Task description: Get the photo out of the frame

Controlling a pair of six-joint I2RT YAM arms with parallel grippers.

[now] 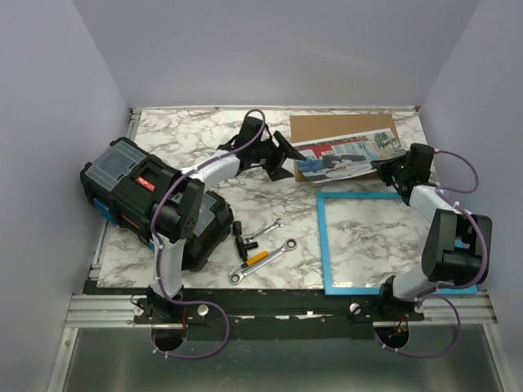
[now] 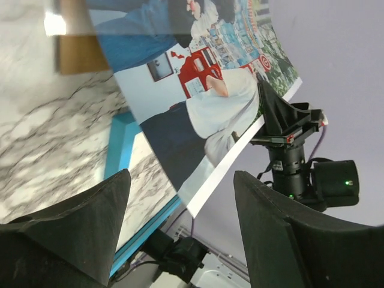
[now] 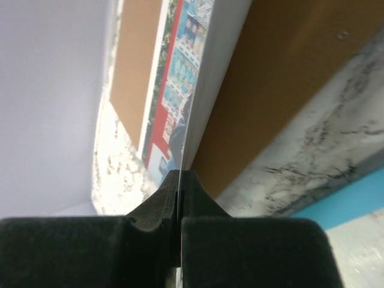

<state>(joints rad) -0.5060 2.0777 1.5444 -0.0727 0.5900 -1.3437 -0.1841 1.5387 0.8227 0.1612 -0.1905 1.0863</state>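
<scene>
Surface: white and grey marbled table top (image 1: 204,139), boxed in by plain lilac walls.
Photo: thin colourful rectangular print with a white margin (image 1: 343,155), upper right of centre in the overhead view. It faces up, with its long axis running left to right between the two grippers. It overlaps the near edge of a plain brown backing board (image 1: 327,126).
Right arm: the right gripper (image 3: 179,180) pinches the photo's right end, pads pressed together on the sheet.
Left arm: the left gripper (image 2: 180,207) is spread wide at the photo's left end, touching nothing.
Frame: narrow turquoise-blue rectangular picture frame (image 1: 322,245) lies flat at lower right of the overhead view, marble showing through its opening. The right arm hides its right side.
Only in wrist views: the left wrist view shows the photo's corner hanging free between the fingers. The right wrist view shows the pinch edge-on.
Open room: bare marble at centre and upper left. A black toolbox (image 1: 131,180) fills the left edge, and loose wrenches (image 1: 261,257) lie at lower centre.
</scene>
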